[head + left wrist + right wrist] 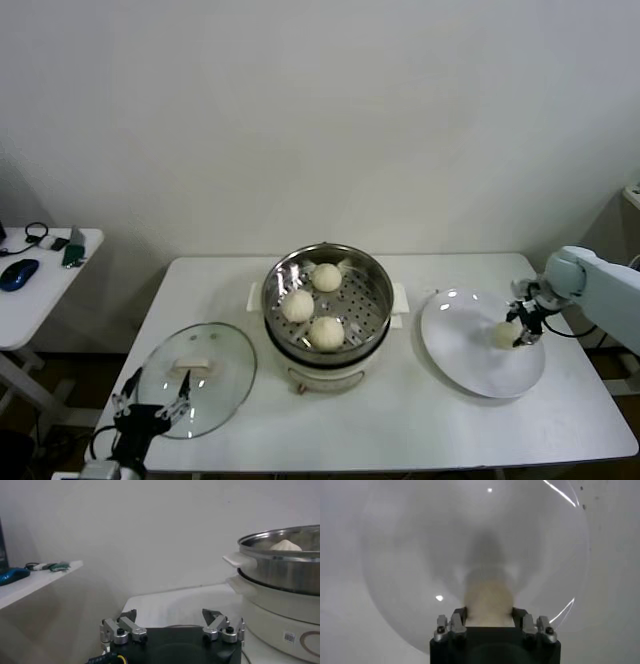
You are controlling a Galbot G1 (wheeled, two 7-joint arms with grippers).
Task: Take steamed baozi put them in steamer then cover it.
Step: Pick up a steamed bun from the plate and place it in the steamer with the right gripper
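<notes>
Three steamed baozi [312,304] lie in the shiny steamer [373,283] at the table's middle. A fourth baozi [506,335] rests on the white plate [465,345] at the right, and my right gripper [522,328] is closing on it; in the right wrist view the baozi [489,601] fills the gap between the fingers [458,615]. The glass cover [225,375] with its cream handle lies flat at the front left. My left gripper [150,408] stands open at the cover's near edge, holding nothing; the left wrist view shows its spread fingers [128,617] and the steamer [285,566] beyond.
A small side table [40,290] with a blue mouse and cables stands to the left. The white wall runs close behind the table. The plate lies near the right table edge.
</notes>
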